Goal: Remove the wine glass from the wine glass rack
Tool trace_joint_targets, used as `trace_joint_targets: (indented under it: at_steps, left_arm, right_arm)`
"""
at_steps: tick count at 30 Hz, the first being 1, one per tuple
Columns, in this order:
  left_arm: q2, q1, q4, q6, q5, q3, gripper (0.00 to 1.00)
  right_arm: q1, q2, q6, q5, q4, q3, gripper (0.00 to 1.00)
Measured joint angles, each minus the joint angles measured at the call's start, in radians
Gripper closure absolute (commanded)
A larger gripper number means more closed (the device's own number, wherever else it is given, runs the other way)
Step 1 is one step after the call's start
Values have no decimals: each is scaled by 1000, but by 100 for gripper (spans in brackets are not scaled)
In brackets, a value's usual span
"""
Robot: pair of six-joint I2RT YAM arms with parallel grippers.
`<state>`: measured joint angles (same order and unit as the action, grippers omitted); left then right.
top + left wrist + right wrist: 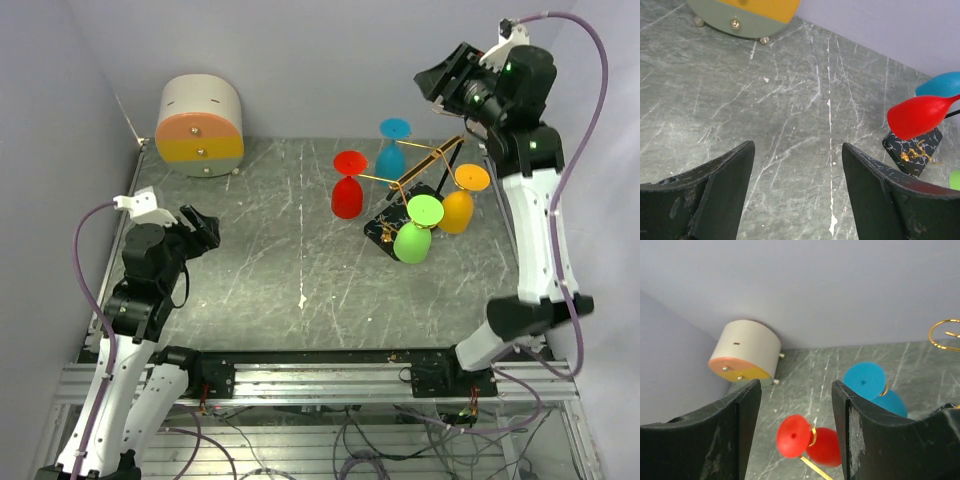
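- Now the rack (383,232) stands on the counter (270,250), right of middle.
- Red glass (347,197), blue glass (390,160), green glass (412,241) and orange glass (457,210) hang from its gold arms.
- Right gripper (437,85) hovers above the rack's far side, wide and empty.
- Left gripper (205,228) is well apart, near left, wide and empty.
- Round drawer box (200,127) sits far left.

Thin gold metal wine glass rack (415,165), scratched marbled table (270,250), matt red glass (347,196)

L gripper (797,152) jaws wide apart over table (790,90) | red glass (917,116) far rt, black rack base (914,150) just under it | blue glass (940,84) behind | drawer box (745,15) top-left
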<state>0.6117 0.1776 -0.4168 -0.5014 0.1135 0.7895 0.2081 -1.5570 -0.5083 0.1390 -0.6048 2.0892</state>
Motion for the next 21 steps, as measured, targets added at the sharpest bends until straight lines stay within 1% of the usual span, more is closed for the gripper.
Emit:
trace_joint_targets:
  at_steps: [2, 4, 7, 10, 21]
  left_arm:
    - [-11, 0, 0, 0, -2, 0, 19]
    - [-24, 0, 0, 0, -3, 0, 20]
    - [-37, 0, 1, 1, -5, 0, 21]
    - [-26, 0, 0, 3, -6, 0, 21]
    - [-14, 0, -3, 5, -6, 0, 22]
  right_arm:
    - [-60, -79, -12, 65, -16, 63, 42]
    - [-105, -144, -27, 129, -28, 91, 45]
    - [-136, -213, -48, 206, -62, 108, 48]
    - [-146, -261, -58, 251, -82, 126, 50]
    - [-175, -286, -53, 246, -122, 125, 53]
